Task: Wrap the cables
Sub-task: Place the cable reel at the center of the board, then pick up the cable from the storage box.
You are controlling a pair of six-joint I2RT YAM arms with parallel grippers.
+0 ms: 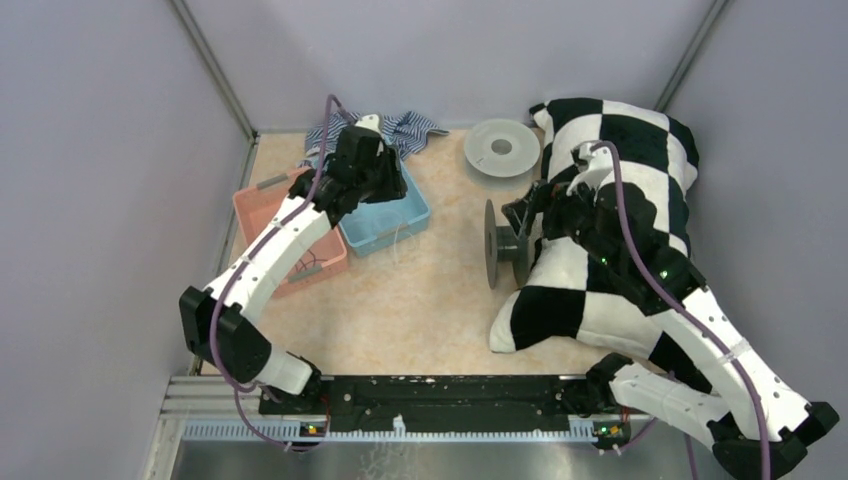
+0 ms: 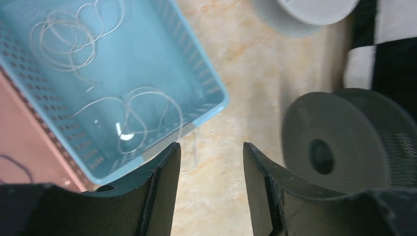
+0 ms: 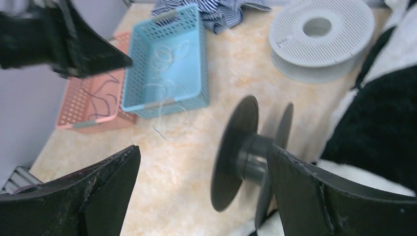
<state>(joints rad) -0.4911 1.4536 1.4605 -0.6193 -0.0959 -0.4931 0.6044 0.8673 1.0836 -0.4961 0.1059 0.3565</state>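
The white cable (image 2: 129, 114) lies in loose loops inside the blue basket (image 2: 209, 73), and one strand hangs over its rim onto the table (image 3: 172, 123). The black cable (image 3: 98, 98) lies in the salmon basket (image 3: 74, 105). My left gripper (image 2: 211, 147) is open and empty, hovering above the blue basket's near corner (image 1: 375, 175). My right gripper (image 3: 202, 151) is open and empty, well above the dark grey spool (image 3: 241, 147), which stands on edge against the pillow (image 1: 505, 243).
A light grey spool (image 1: 502, 147) lies flat at the back. A black-and-white checkered pillow (image 1: 620, 200) fills the right side under my right arm. A striped cloth (image 1: 405, 128) lies behind the baskets. Walls enclose the table.
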